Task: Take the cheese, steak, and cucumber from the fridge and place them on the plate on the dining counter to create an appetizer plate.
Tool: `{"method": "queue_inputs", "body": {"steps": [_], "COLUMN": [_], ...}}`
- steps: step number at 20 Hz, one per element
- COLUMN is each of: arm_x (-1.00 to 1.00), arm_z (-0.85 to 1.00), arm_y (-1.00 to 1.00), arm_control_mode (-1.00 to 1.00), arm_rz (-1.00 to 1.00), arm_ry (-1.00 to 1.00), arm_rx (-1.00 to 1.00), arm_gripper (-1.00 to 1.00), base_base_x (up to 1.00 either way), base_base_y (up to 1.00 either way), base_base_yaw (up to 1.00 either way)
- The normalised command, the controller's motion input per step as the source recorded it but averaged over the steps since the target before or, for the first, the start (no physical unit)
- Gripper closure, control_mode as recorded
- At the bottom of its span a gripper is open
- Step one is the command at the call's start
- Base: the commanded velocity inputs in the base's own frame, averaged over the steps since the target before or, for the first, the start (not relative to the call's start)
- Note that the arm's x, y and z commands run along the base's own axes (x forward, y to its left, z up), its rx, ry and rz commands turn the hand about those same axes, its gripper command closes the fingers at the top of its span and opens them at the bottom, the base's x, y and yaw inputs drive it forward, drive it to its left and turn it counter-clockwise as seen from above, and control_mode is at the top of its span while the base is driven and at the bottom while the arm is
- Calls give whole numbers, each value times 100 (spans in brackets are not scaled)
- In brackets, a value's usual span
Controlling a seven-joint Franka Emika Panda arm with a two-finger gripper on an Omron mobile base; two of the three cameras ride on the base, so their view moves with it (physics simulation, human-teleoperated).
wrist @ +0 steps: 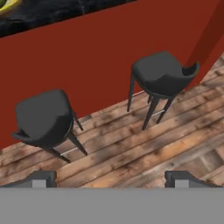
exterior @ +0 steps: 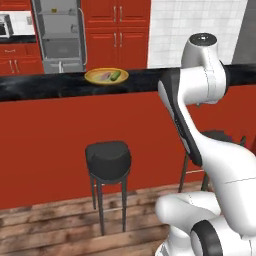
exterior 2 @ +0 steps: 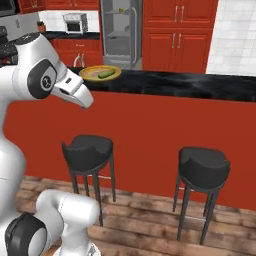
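You're parked on the wood-plank floor in front of the dining desk (exterior: 45,87), its black marbled top running above a plain red panel, with red cabinets and the fridge (exterior: 60,35) far behind it.

The claw (wrist: 109,178) has its tips set wide apart with nothing between them, looking down at the floor and two dark stools (wrist: 43,118) (wrist: 164,74) close by the desk.

The yellow-rimmed plate (exterior: 95,78) sits on the desk top, left of the arm. On it lie the dark green cucumber (exterior: 115,75) and, just beside it, a pinkish piece that reads as the steak (exterior: 104,76). No yellow wedge is visible on the plate, so I judge the cheese is what's left to fetch.

The fridge stands open, grey shelves showing, but its contents are too small to make out. To do this step well, drive round the desk first, keep the arm tucked clear of the stools, and face the open shelves squarely before reaching.
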Motion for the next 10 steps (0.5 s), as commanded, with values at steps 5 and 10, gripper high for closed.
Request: {"method": "queue_inputs", "body": {"steps": [5,10], "arm_x": [0,0], "arm_z": [0,0], "arm_y": [0,0], "arm_control_mode": [100,100], "arm_rz": [0,0], "arm_ry": [0,0], "arm_rx": [0,0], "arm_gripper": [-100,-100], "base_base_x": [-3,-8], "base_base_y": [-100,-100], "base_base_yaw": [7,13]}}
